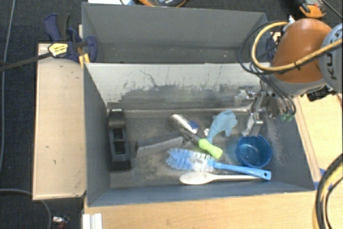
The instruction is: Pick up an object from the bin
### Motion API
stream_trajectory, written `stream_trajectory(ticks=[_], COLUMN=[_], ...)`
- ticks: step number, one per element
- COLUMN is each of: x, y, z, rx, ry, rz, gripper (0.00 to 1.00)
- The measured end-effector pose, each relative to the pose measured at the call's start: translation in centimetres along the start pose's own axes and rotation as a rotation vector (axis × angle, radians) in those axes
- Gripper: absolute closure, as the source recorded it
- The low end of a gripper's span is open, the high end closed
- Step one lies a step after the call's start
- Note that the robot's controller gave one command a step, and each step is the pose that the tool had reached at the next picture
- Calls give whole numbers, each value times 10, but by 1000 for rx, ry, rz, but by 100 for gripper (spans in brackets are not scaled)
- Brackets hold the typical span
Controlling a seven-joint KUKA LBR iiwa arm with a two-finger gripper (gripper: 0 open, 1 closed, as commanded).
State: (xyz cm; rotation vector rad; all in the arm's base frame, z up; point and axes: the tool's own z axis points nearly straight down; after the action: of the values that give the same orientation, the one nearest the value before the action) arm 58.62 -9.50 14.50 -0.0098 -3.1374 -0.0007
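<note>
Blue cup (253, 151) stands mouth-up near the right end of the grey bin (161, 80), its open rim probably the easiest edge to grip. The pincer (252, 127) hangs over its far rim, beside a pale-blue scrap (222, 123). Whether it is open cannot be told, and no object is seen in its grasp.

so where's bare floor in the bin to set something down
Bare floor: between the black tape dispenser and the silver tool, and in front of the grey bar. Crowded round the blue cup and blue brush.
</note>
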Motion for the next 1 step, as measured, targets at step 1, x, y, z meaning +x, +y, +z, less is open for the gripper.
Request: stream_trajectory(ticks=[1], x=[-2], y=[1], z=[-5], rx=[1], ry=[-8], rz=[-3], gripper=[0])
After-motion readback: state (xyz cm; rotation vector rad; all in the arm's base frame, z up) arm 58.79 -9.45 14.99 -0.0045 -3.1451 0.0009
